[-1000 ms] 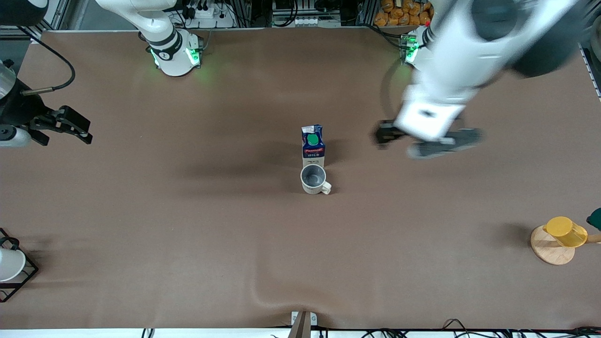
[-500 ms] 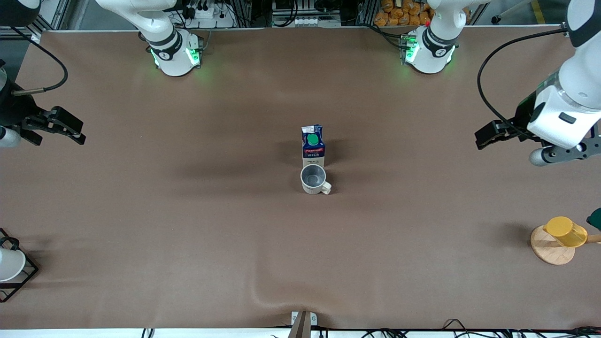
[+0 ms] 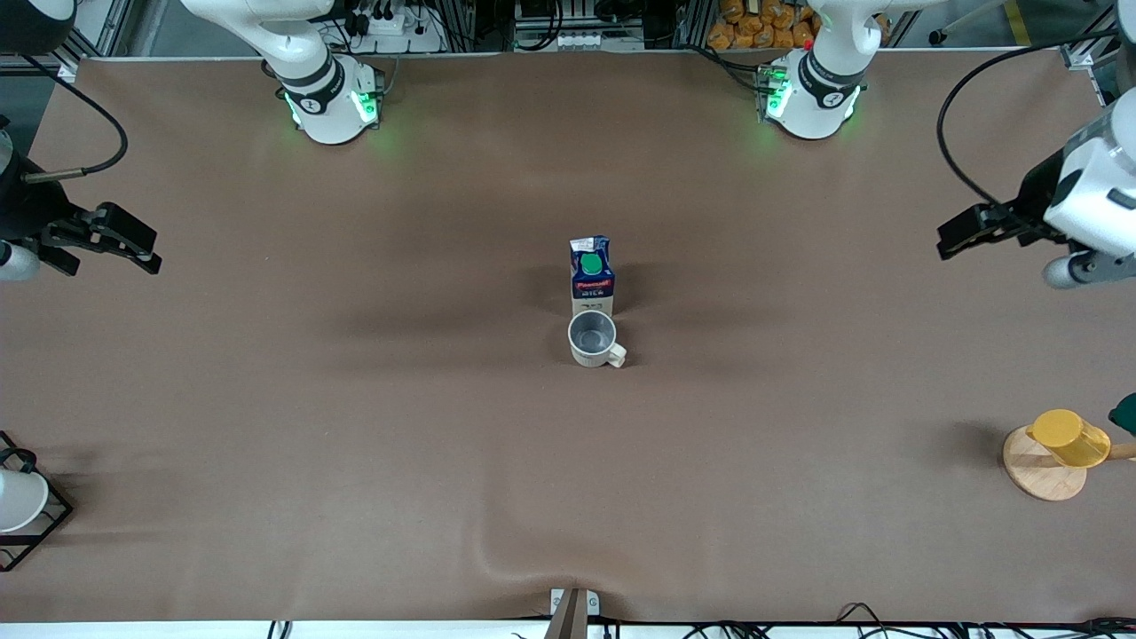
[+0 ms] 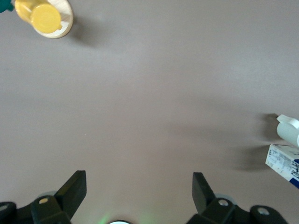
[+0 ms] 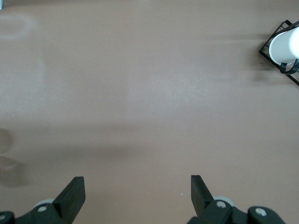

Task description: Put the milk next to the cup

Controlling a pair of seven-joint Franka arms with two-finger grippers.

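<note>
The milk [image 3: 592, 273], a dark blue carton with a green cap, stands upright in the middle of the table. The off-white cup [image 3: 593, 338] stands right beside it, nearer to the front camera, almost touching. My left gripper [image 3: 957, 238] is open and empty, in the air at the left arm's end of the table, well away from both. Its wrist view [image 4: 140, 191] catches the milk's white side [image 4: 284, 164] and the cup [image 4: 289, 130] at the edge. My right gripper [image 3: 142, 250] is open and empty at the right arm's end, waiting; its wrist view [image 5: 138, 193] shows mostly bare table.
A translucent yellow cup [image 3: 1069, 437] hangs on a wooden stand with a round base at the left arm's end, near the front camera. A white vessel in a black wire frame [image 3: 18, 501] sits at the right arm's end. A wrinkle [image 3: 497, 555] runs in the brown table cover.
My left arm has swung away from beside the milk to the left arm's end of the table. My right gripper has drawn back slightly. The milk and cup have not moved.
</note>
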